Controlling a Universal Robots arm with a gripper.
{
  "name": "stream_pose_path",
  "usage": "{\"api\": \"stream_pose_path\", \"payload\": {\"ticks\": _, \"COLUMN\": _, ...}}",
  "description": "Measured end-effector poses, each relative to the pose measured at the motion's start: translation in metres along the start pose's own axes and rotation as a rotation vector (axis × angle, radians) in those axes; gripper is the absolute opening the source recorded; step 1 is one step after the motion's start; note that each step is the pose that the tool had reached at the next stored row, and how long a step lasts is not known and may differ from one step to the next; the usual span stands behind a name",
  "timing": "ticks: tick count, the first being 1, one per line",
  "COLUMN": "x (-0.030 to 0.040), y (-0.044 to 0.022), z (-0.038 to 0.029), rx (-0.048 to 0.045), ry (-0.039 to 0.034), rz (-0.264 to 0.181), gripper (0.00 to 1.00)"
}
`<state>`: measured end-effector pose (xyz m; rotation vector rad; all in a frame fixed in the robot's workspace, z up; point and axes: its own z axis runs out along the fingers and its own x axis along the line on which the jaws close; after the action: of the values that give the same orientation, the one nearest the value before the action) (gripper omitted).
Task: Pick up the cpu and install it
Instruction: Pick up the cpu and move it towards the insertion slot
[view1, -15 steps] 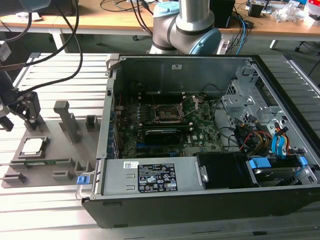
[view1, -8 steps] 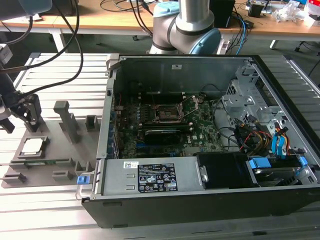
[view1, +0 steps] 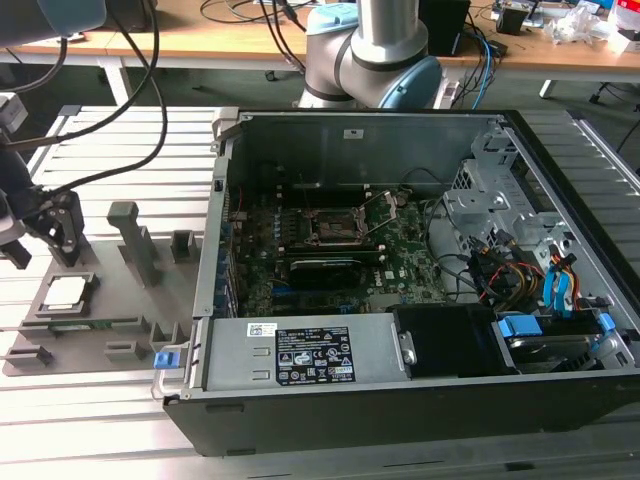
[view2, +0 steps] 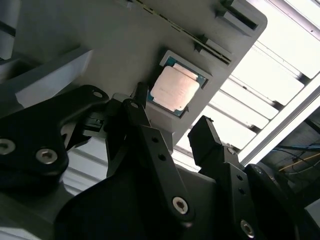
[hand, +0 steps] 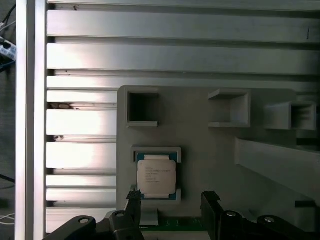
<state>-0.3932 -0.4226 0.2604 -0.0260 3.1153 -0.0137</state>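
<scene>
Black fingers (view2: 150, 140) of the gripper (view2: 171, 111) are held spread and empty close above the cpu (view2: 176, 90), which is seated flat in a recess of the grey tray (hand: 200, 145), so a square, centred descent onto its opposite edges is judged needed.

Our gripper (view2: 171, 111) hangs open.
We see its two black fingers (view2: 150, 145) spread apart, holding nothing; our arm (view1: 372, 45) reaches in from the left edge of the exterior view.
</scene>
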Motion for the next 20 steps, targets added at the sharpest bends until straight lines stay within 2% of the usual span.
{"api": "stream_pose_path", "payload": {"ticks": 13, "x": 0.0003, "y": 0.0001, "z": 0.0107, "rx": 0.0029, "ry": 0.0001, "rz": -0.002, "gripper": 0.6}}
{"api": "stream_pose_path", "payload": {"ticks": 20, "x": 0.0006, "y": 0.0002, "z": 0.0207, "rx": 0.0059, "ry": 0.0001, "rz": -0.002, "gripper": 0.6}}
